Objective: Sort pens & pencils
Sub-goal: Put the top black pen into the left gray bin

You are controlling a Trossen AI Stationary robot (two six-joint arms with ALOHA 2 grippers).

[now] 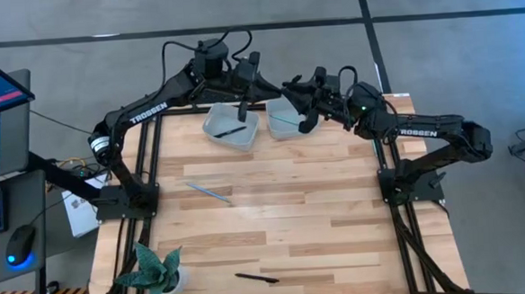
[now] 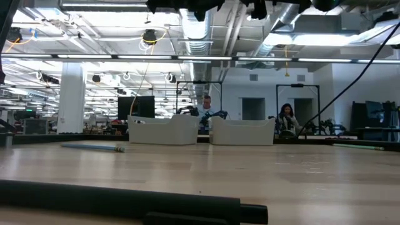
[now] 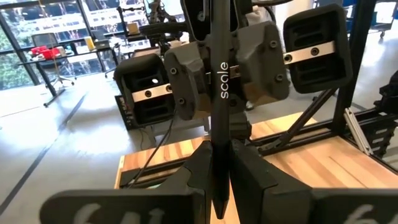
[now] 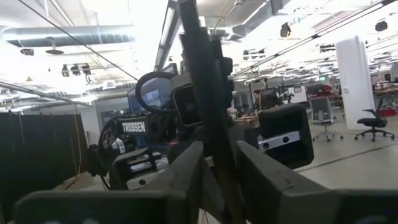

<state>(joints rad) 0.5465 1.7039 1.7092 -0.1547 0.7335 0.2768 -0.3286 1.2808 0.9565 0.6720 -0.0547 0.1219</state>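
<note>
A black writing stick (image 3: 217, 93) with white lettering is held up in the air over the far edge of the table, above two pale bins. My left gripper (image 1: 257, 75) and my right gripper (image 1: 288, 83) face each other there, the left shut on it, the right still closing around it. The stick also shows between my right fingers in the right wrist view (image 4: 208, 106). Another black stick (image 1: 231, 131) lies in the left bin (image 1: 216, 122). A teal one (image 1: 283, 118) lies in the right bin (image 1: 278, 128). A pale blue stick (image 1: 208, 192) and a black one (image 1: 256, 278) lie flat on the table. My left gripper pinches the black stick's shaft (image 3: 216, 163) between its two fingers, which come in level from the table's left and lie across it. The stick stands about upright, clear of the bins. My right gripper has the same stick's shaft (image 4: 219, 163) between its two fingers, which come from the table's right, slanting a little upward, also across it.
A small green plant (image 1: 152, 270) stands at the near left corner. The black frame rails (image 1: 151, 162) of both arm stands run along the table's left and right sides. The two bins (image 2: 164, 130) sit side by side at the far edge.
</note>
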